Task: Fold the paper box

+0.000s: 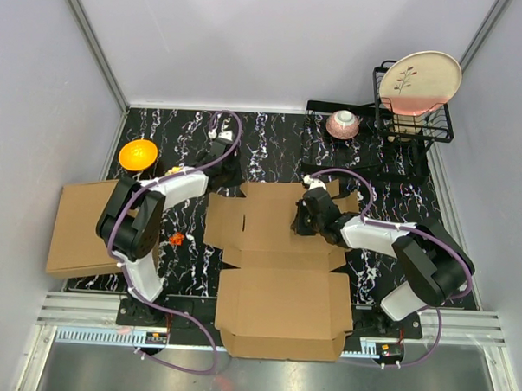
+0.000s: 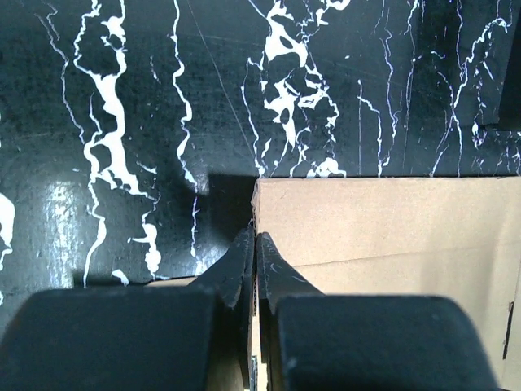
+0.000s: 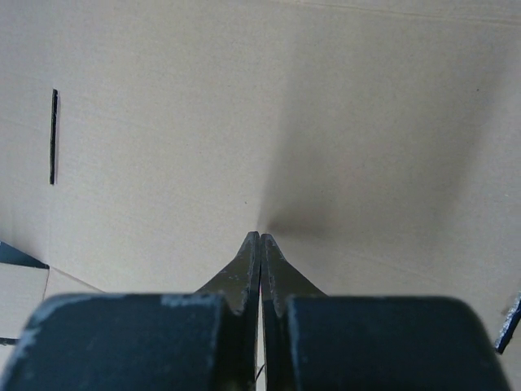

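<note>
The brown paper box (image 1: 268, 235) lies opened out flat in the middle of the black marble table, its large front panel hanging over the near edge. My left gripper (image 1: 230, 175) is at the box's far left corner. In the left wrist view it (image 2: 255, 238) is shut and empty, with the edge of a cardboard flap (image 2: 391, 220) behind its tips. My right gripper (image 1: 301, 219) is over the box's middle right. In the right wrist view it (image 3: 260, 237) is shut and empty, its tips against the cardboard surface (image 3: 203, 122).
A stack of flat cardboard (image 1: 78, 226) lies at the left edge. An orange bowl (image 1: 137, 154) and a small orange object (image 1: 176, 238) are on the left. A pink bowl (image 1: 343, 124) and a black rack (image 1: 411, 124) holding a plate (image 1: 419, 81) stand at the back right.
</note>
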Controlling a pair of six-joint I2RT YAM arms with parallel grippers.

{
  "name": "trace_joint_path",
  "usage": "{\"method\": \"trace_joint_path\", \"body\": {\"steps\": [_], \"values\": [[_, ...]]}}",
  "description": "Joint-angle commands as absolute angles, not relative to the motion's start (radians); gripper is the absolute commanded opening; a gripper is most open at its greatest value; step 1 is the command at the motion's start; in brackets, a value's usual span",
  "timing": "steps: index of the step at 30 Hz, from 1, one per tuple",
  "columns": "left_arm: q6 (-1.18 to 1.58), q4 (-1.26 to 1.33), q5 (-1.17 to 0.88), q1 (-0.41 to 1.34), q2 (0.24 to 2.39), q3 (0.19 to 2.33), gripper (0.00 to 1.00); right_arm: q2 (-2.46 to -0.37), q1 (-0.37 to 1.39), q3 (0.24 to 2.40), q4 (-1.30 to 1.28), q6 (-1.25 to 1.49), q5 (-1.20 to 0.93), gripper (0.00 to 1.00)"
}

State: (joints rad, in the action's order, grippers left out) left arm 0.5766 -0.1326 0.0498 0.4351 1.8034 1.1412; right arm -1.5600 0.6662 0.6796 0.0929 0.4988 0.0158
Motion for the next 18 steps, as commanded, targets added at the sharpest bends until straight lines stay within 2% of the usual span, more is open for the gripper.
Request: {"method": "trace_joint_path", "body": {"steps": [1,14,18], "values": [[0.549,-0.019,0.141,0.462,1.706,1.063,0.00,-1.549,0.666,0.698,0.097,0.511,0.021,0.00],[0.387,0.084,0.406,0.653,1.690,0.988,0.00,-1.542,0.666,0.704,0.091,0.514,0.018,0.00],[0.365,0.237,0.457,0.680,1.663,0.876,0.00,-1.482,0.666,0.716,0.058,0.505,0.044,0.00]]}}
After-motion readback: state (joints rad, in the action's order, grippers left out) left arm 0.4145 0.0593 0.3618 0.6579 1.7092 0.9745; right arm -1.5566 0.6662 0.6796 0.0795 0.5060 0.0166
